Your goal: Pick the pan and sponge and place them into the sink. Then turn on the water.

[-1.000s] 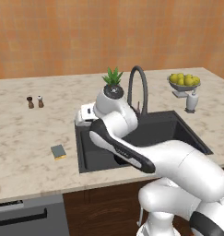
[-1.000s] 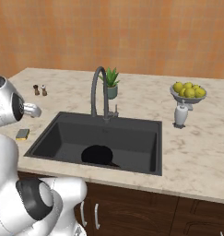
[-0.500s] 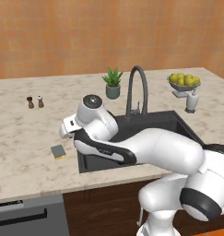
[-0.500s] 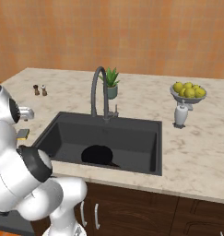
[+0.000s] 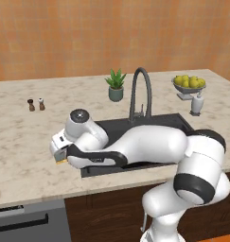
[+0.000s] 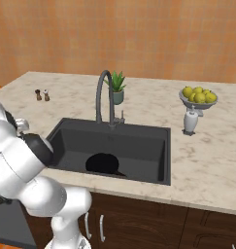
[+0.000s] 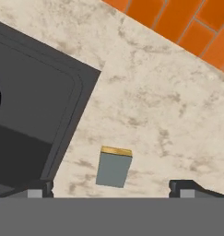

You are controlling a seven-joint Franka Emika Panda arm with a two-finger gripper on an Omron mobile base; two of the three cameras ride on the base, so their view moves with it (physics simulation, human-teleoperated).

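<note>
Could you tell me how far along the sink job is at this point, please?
Done: the pan already lies in the sink. In hand: the gripper hovers over the sponge, jaws open, nothing gripped; the sponge sits on the counter beside the sink. Left: grasp the sponge, drop it in the sink, then turn on the faucet, which shows no stream.

The counter [image 5: 22,151] is beige marble with brown veining, and the sink [image 6: 139,146] set in it is dark grey with a black pan [image 6: 102,163] inside. The sponge [image 7: 114,167] looks grey-green on top with a yellow edge. Yellow lemons [image 6: 199,94] fill a grey bowl near the counter's back right corner, beside a white soap dispenser.
</note>
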